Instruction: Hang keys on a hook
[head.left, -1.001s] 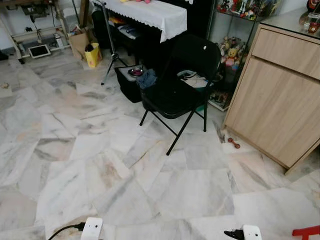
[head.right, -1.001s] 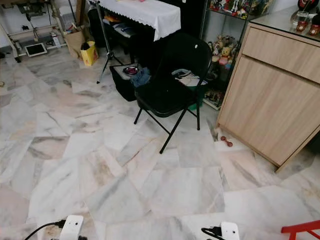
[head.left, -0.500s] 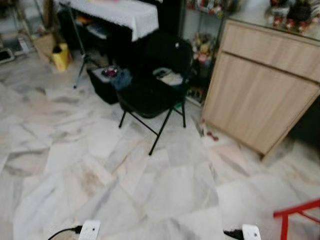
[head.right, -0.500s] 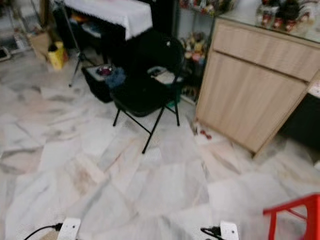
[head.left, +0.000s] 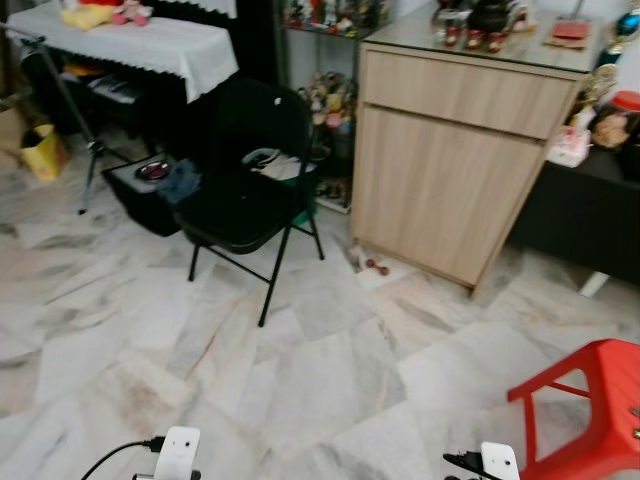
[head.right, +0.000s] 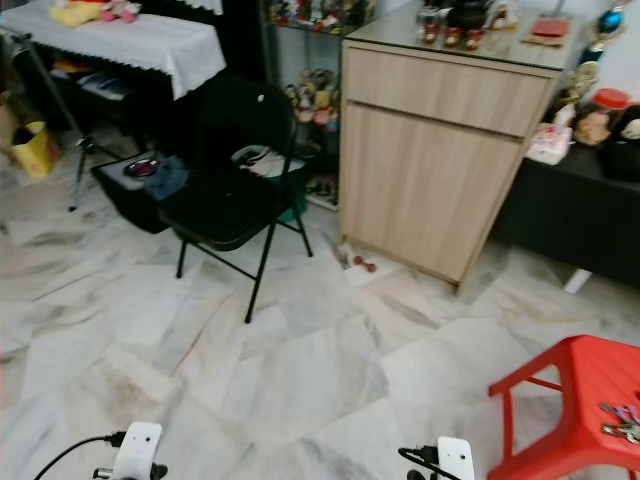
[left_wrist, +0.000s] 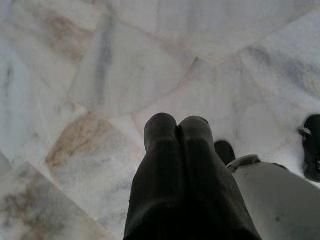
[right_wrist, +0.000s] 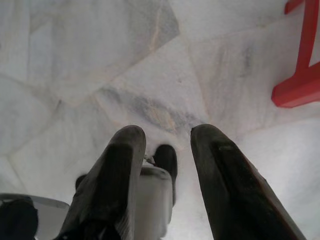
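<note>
A bunch of keys lies on the seat of a red plastic stool at the lower right, near its right edge. My left gripper hangs over the marble floor with its two black fingers pressed together, holding nothing. My right gripper also points down at the floor, its fingers apart and empty, with a leg of the red stool close by. I can make out no hook.
A black folding chair stands ahead on the left. Right of it is a tall wooden cabinet with trinkets on top, then a low black bench. A table with a white cloth is at the back left.
The camera has swung to the right: chair and cabinet have slid left in the picture, and the red stool with the keys has come into view at the lower right.
</note>
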